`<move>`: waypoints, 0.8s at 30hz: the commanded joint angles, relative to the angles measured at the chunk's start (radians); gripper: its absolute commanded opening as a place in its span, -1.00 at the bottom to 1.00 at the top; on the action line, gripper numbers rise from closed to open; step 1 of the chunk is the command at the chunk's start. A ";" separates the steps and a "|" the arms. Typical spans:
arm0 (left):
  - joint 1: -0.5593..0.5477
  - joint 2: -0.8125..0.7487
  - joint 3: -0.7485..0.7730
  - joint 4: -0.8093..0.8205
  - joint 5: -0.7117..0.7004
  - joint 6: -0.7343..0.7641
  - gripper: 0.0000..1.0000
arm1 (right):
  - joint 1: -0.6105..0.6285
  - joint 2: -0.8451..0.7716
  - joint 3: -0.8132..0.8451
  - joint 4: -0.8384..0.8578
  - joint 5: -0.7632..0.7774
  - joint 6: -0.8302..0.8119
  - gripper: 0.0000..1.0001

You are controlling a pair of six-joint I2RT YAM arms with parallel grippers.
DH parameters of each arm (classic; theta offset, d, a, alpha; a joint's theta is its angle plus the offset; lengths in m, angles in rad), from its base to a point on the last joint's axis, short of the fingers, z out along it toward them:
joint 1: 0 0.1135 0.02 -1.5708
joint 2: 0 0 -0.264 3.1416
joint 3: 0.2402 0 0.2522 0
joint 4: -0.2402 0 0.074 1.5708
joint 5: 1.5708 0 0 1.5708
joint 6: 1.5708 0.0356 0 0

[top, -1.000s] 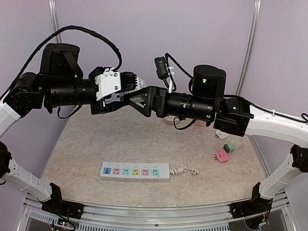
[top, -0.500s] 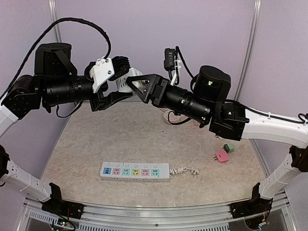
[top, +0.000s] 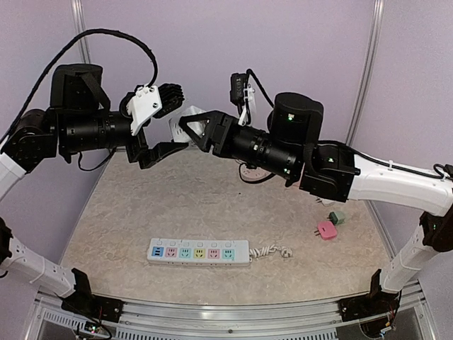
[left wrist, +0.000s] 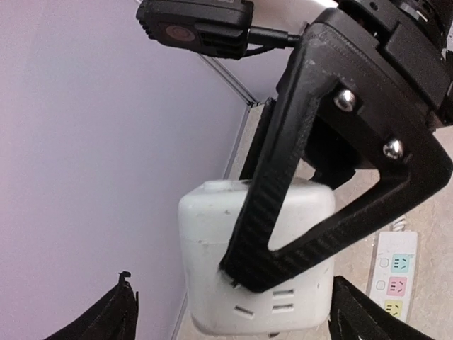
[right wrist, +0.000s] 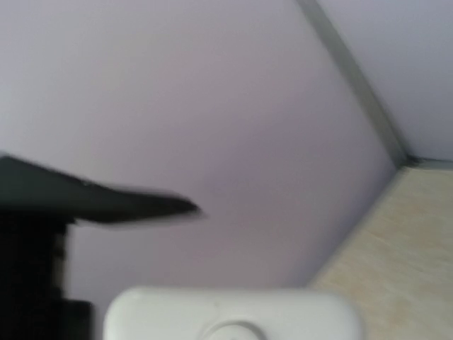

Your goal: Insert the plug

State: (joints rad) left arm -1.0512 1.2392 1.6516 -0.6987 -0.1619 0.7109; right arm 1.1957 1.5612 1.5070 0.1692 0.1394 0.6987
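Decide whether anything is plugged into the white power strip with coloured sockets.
Nothing is. The white power strip lies with every socket bare; the small pink plug lies apart.

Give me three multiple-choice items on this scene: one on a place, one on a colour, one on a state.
1. The power strip lies: A. against the back wall; B. flat on the table, near the front edge; C. on a shelf.
2. The small plug beside the green plug is: A. pink; B. black; C. blue.
3. The white adapter is: A. lying on the table; B. plugged into the strip; C. held in the air by the right gripper.
1 B, it lies flat near the arms' bases; 2 A, its body is plainly pink; 3 C, it hangs clamped well above the table.
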 commanded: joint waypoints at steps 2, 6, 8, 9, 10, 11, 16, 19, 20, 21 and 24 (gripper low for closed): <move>0.214 -0.110 0.026 -0.184 0.055 0.005 0.89 | 0.006 -0.013 0.006 -0.335 0.247 0.004 -1.00; 0.452 -0.206 -0.086 -0.257 0.006 -0.027 0.93 | 0.010 0.009 -0.017 -0.490 0.343 0.085 -1.00; 0.565 -0.241 -0.180 -0.292 -0.024 -0.037 0.94 | 0.018 0.041 -0.017 -0.568 0.393 0.132 -1.00; 0.620 -0.250 -0.225 -0.309 -0.034 -0.049 0.95 | 0.026 0.057 -0.012 -0.604 0.418 0.152 -1.00; 0.679 -0.259 -0.276 -0.325 -0.033 -0.062 0.97 | 0.035 0.077 -0.006 -0.644 0.443 0.175 -1.00; 0.739 -0.261 -0.327 -0.339 -0.023 -0.072 0.97 | 0.045 0.095 0.002 -0.679 0.461 0.198 -1.00; 0.920 -0.270 -0.579 -0.285 0.027 -0.109 0.98 | 0.102 0.221 0.033 -0.775 0.517 0.301 -1.00; 0.933 -0.291 -0.704 -0.207 0.082 -0.150 0.97 | 0.131 0.288 0.044 -0.813 0.541 0.369 -1.00; 0.933 -0.298 -0.737 -0.186 0.102 -0.172 0.97 | 0.139 0.306 0.047 -0.819 0.546 0.385 -1.00; 0.933 -0.302 -0.762 -0.169 0.128 -0.185 0.98 | 0.146 0.321 0.052 -0.824 0.546 0.395 -1.00; 0.933 -0.310 -0.818 -0.122 0.151 -0.215 0.97 | 0.161 0.369 0.069 -0.864 0.544 0.442 -1.00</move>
State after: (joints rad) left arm -0.1246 0.9623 0.8803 -0.9272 -0.0891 0.5682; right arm 1.3357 1.8973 1.5177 -0.6201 0.6296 1.0420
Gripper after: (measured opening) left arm 0.988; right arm 0.558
